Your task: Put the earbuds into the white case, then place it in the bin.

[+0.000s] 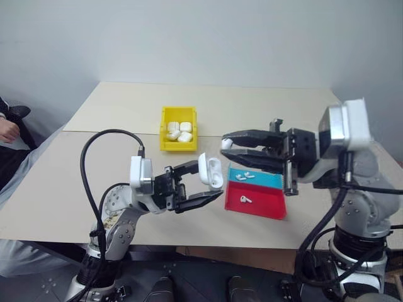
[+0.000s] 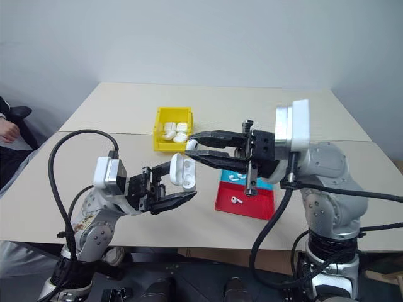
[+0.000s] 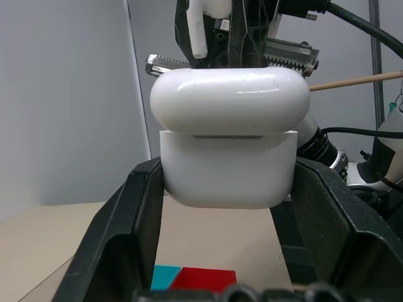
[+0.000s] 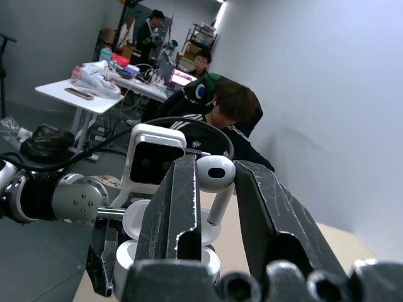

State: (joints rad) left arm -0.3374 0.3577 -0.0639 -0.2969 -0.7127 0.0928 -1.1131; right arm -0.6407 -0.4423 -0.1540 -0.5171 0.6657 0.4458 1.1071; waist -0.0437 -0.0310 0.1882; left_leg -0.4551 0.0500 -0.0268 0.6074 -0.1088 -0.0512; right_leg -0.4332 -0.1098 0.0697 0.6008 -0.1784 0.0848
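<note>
Both my arms are raised in front of me, grippers pointing at each other, close but apart. My left gripper (image 1: 200, 189) aims right and a bit upward, fingers clamped on the white case (image 1: 211, 170), whose lid is flipped open. My right gripper (image 1: 228, 147) aims left, roughly level and slightly higher than the left, fingers nearly closed and pinching one of the earbuds (image 4: 215, 179) just above that case.

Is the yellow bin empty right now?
No, the yellow bin already holds several white cases piled inside it.
</note>
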